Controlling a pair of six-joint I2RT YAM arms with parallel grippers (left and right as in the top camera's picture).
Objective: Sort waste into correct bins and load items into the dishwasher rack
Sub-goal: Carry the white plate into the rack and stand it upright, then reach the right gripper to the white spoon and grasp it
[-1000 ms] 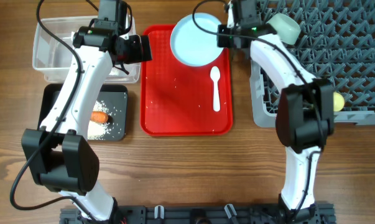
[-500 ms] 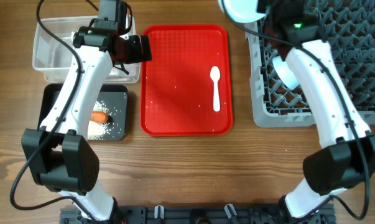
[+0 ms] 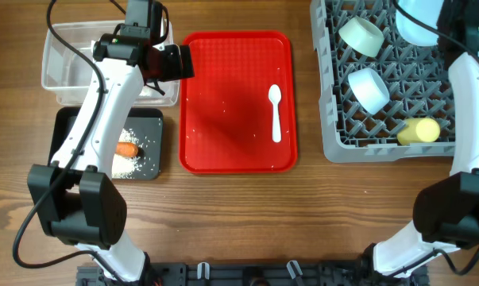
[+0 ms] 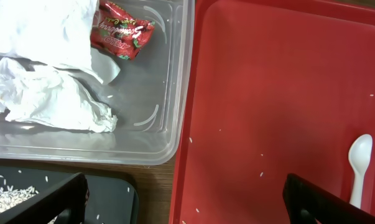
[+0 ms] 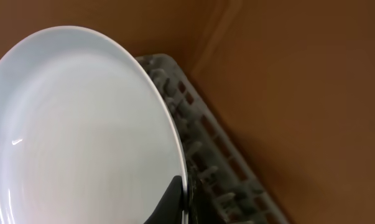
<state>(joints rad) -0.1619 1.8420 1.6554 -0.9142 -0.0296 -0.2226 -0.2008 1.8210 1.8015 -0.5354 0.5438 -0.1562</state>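
My right gripper (image 5: 184, 199) is shut on the rim of the round light-blue plate (image 5: 81, 124), held on edge over the back middle of the grey dishwasher rack (image 3: 334, 147); the plate (image 3: 418, 20) also shows in the overhead view. The rack holds the pale green bowl (image 3: 361, 36), the light-blue bowl (image 3: 368, 89) and the yellow cup (image 3: 420, 131). The white spoon (image 3: 276, 113) lies on the red tray (image 3: 223, 103). My left gripper (image 4: 184, 202) is open and empty over the seam between the clear tub (image 4: 175, 81) and the red tray.
The clear tub holds the crumpled napkin (image 4: 44, 74) and the red wrapper (image 4: 122, 37). The black tray (image 3: 148, 119) holds the carrot (image 3: 126, 148) and rice (image 3: 132, 164). Stray rice grains dot the red tray.
My right arm lifted the plate off the red tray and carried it right, over the rack's back middle. The left arm has not moved.
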